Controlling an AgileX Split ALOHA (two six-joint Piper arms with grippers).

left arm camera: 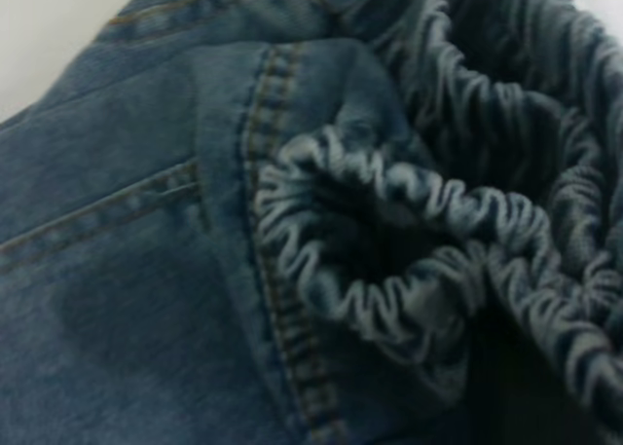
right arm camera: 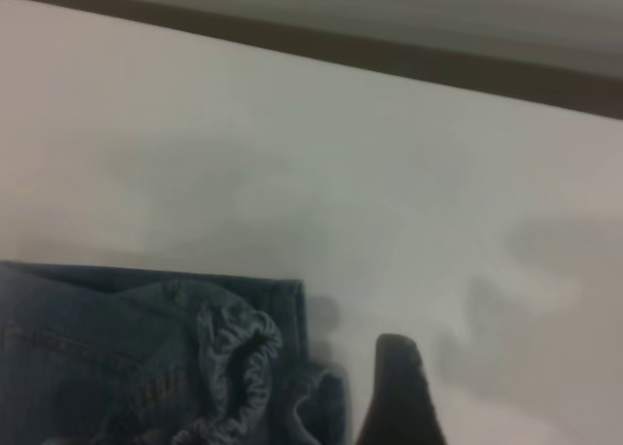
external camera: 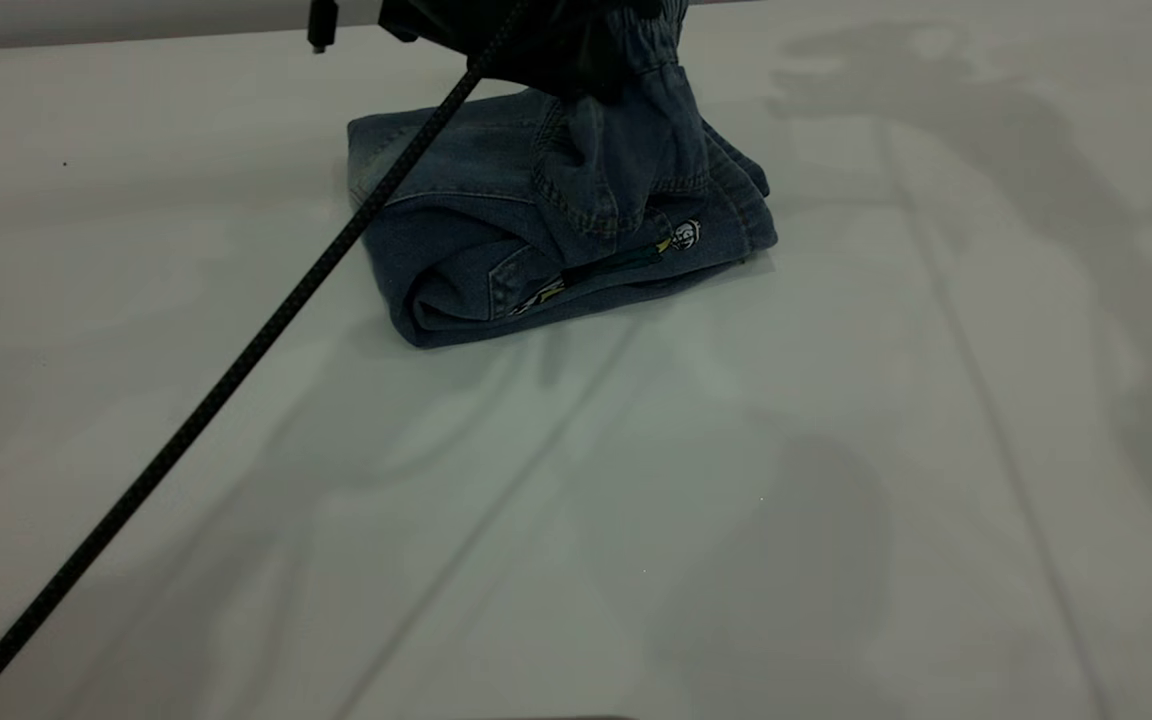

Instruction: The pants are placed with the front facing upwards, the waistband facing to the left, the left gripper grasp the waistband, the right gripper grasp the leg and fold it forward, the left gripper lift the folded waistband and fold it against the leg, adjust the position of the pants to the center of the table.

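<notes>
The pants (external camera: 496, 240) lie folded in a blue denim bundle at the far middle of the table (external camera: 636, 500), with a bit of cartoon print (external camera: 684, 236) showing at the fold. My left gripper (external camera: 561, 45) hangs just above them, shut on the waistband (external camera: 651, 40), which is lifted so that cloth drapes down onto the bundle. The left wrist view is filled with the ruched waistband (left arm camera: 409, 211) and a stitched leg panel (left arm camera: 127, 270). Part of my right gripper (right arm camera: 401, 396) shows high over the bare table, beside the pants (right arm camera: 146, 367) and not touching them.
The left arm's black cable (external camera: 236, 370) runs diagonally from the near left corner up to the gripper. The table's far edge (right arm camera: 389, 55) is a dark strip behind the pants. Shadows of the arms fall on the table at the right.
</notes>
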